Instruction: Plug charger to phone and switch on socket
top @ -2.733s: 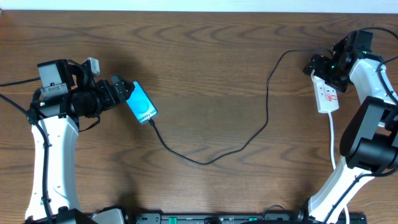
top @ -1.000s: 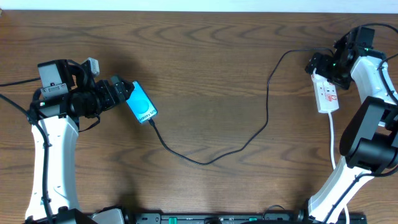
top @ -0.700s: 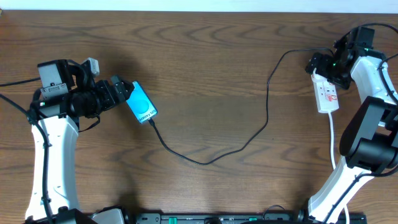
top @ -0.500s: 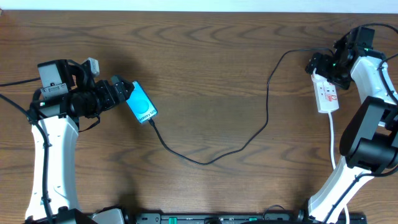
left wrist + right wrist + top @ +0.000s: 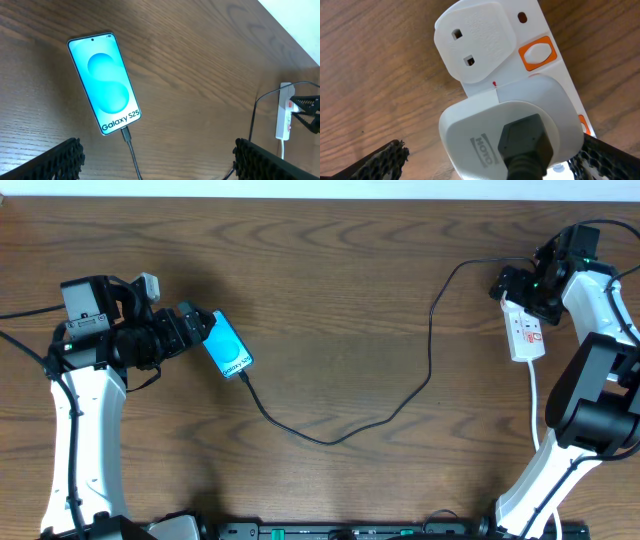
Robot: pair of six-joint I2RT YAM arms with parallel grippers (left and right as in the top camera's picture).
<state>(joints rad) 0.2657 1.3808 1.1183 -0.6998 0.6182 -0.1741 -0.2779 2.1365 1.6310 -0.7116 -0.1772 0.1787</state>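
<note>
Over the socket (image 5: 527, 335), the right tool (image 5: 508, 284) stays open.

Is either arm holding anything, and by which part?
Nothing is held. The left gripper is open short of the phone; the right gripper is open over the socket.

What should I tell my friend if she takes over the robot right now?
The left gripper is open, by the phone, not gripping it.
The right gripper is open, over the socket, holding nothing.
The phone lies flat on the table, screen up. The charger has its small tip in the phone's bottom end and its other end in the socket.
Done: charger plugged into phone.
Left: press the socket's switch. Whether it is on cannot be told.
</note>
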